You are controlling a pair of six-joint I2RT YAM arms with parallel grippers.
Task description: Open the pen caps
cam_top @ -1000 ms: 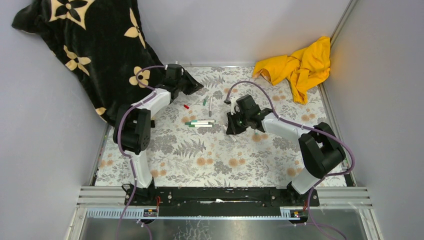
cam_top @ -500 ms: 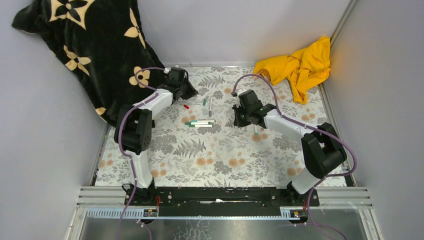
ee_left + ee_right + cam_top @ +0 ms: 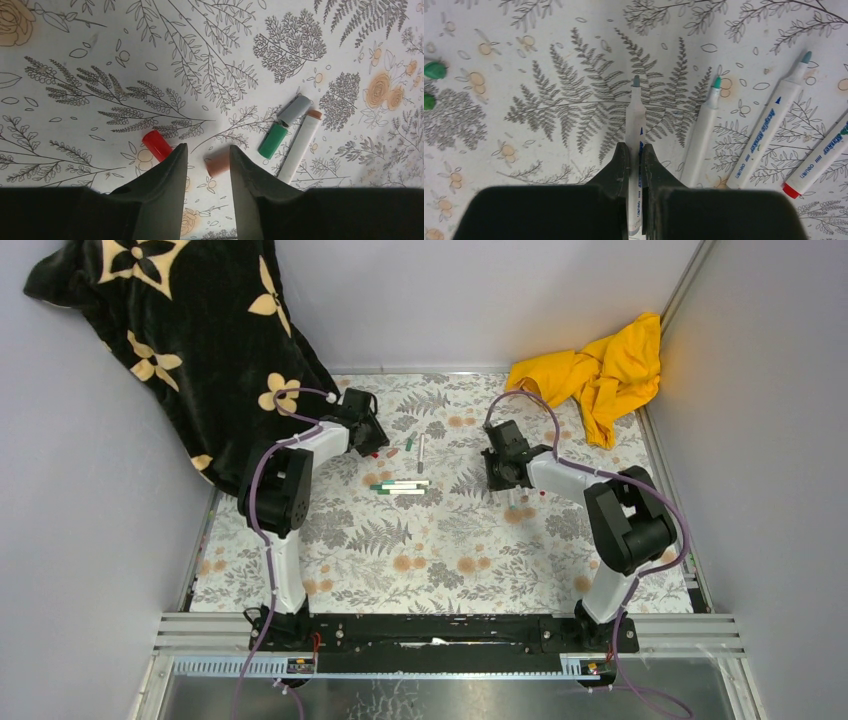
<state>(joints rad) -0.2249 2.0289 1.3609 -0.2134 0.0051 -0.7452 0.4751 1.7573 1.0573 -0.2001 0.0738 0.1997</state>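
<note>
My left gripper (image 3: 207,146) is open and empty, low over the table, also in the top view (image 3: 375,440). A brownish cap (image 3: 218,163) lies between its fingertips, and a red cap (image 3: 155,145) lies just left of the left finger. A green cap (image 3: 273,141), a grey cap (image 3: 294,110) and a white pen barrel (image 3: 300,152) lie to the right. My right gripper (image 3: 635,145) is shut on a white pen (image 3: 636,112) with its grey tip bare; it is also in the top view (image 3: 495,472). Two green caps (image 3: 433,70) lie at the far left.
Three more uncapped white pens (image 3: 769,125) lie right of the held one. A cluster of pens (image 3: 402,486) lies mid-table. A black flowered blanket (image 3: 190,330) hangs at the back left and a yellow cloth (image 3: 600,365) lies at the back right.
My left gripper has come down from the blanket's edge to the loose caps. My right gripper has moved back and to the right, away from the pen cluster, with the pen in it.
</note>
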